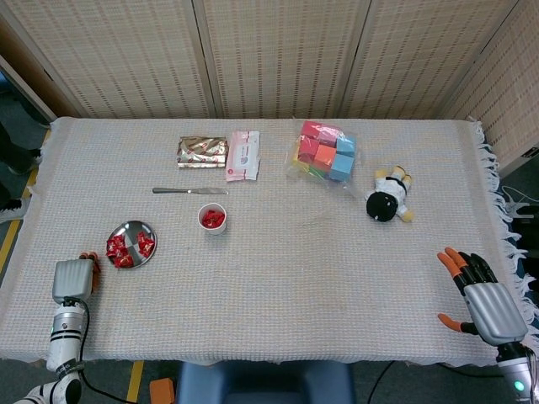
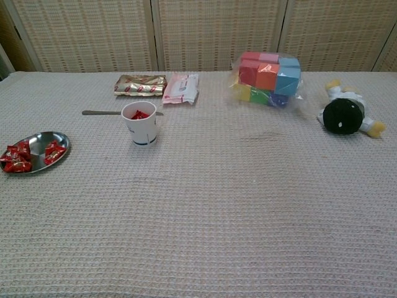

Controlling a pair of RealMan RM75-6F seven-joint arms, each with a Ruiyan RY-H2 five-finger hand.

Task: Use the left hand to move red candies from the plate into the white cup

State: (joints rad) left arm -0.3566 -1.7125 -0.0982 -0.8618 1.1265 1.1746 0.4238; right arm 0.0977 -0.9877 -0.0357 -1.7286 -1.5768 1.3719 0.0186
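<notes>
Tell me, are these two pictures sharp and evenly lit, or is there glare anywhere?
Head view: sharp, soft even light, faint shadows; the metal plate shines a little. Chest view: also sharp, with mild glare on the bag of blocks.

A flat gold foil packet [image 1: 202, 151] and a pink-and-white wipes packet [image 1: 242, 155] lie side by side at the far part of the cloth-covered table [image 1: 295, 269], with a slim metal butter knife [image 1: 189, 191] just in front of them. Further right sits a clear plastic bag of coloured foam cubes [image 1: 325, 151], and near it a black-and-white plush toy with yellow feet [image 1: 387, 196] lies on its side.
</notes>
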